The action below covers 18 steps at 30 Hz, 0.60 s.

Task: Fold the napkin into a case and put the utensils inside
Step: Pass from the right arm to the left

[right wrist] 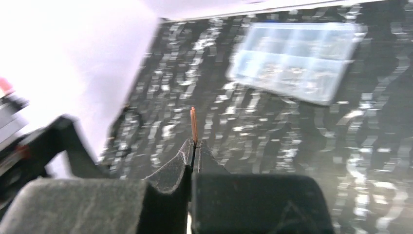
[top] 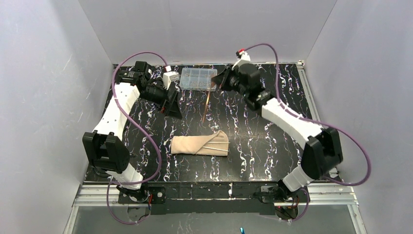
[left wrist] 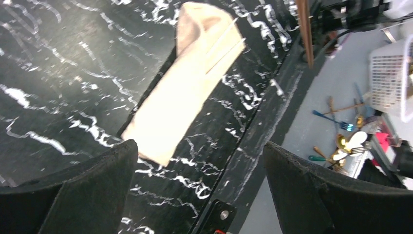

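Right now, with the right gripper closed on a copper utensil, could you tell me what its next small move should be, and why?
Probably lift the utensil clear and carry it toward the case. The right gripper is shut on it near its head end beside the clear box, and the case lies well away from it.

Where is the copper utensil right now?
Top view, far centre: the utensil is pinched in the right gripper beside the clear box, pointing toward the folded napkin.
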Available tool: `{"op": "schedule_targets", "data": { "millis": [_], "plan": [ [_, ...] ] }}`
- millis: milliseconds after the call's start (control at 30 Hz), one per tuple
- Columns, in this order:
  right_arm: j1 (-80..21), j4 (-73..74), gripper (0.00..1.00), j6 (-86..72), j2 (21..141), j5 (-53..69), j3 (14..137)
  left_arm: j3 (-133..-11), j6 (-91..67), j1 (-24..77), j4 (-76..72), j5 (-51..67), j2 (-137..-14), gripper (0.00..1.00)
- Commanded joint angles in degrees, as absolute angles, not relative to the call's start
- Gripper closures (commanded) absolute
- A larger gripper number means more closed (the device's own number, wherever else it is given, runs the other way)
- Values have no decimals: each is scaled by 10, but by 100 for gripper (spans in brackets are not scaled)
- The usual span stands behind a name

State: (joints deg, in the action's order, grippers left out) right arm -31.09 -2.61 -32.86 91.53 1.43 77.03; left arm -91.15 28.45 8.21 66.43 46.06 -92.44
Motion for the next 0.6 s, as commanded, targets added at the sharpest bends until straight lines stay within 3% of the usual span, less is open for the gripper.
{"op": "schedule_targets", "data": {
  "millis": [0,200,433,567],
  "plan": [
    [-383,-203,99,-451,852,-69,671,-899,245,83,656,581,-890,2],
    [-453,-272,99,-465,813,-165,623,-873,200,83,657,716,-883,2],
    [-508,-355,99,-480,817,-255,592,-851,175,83,658,738,-872,2],
    [-528,-390,99,-479,833,-290,592,-846,170,83,662,743,-874,9]
  ]
}}
